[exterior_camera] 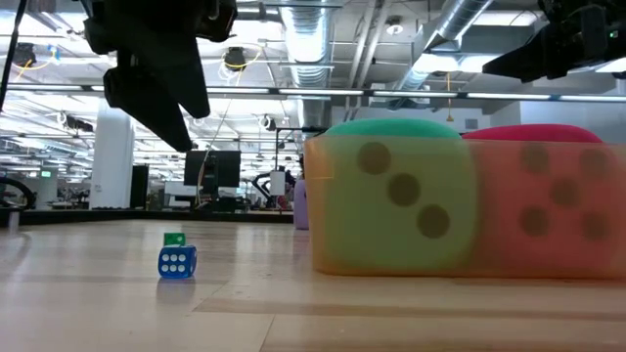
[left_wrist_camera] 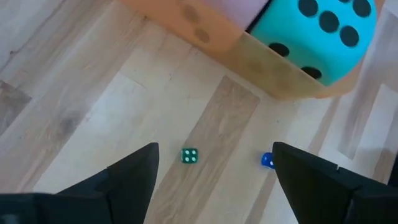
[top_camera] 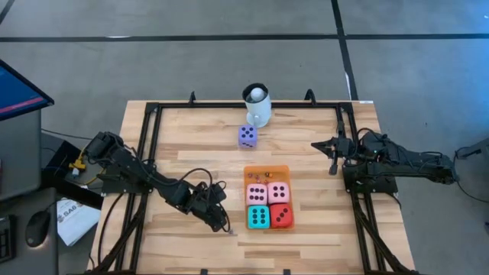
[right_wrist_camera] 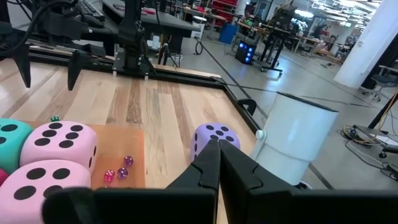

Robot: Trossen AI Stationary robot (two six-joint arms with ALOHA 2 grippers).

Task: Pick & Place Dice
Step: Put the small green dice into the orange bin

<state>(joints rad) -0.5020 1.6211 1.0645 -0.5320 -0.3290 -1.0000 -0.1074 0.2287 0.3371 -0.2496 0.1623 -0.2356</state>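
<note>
In your low view the teal die (exterior_camera: 394, 200) and red die (exterior_camera: 548, 205) sit blurred behind the orange tray wall (exterior_camera: 460, 259), the red one cut off at 3 o'clock. Your left wrist view crops the teal die at 12 o'clock. From above, the small pieces on the tray's far end (top_camera: 265, 173) are too tiny to tell apart.
</note>
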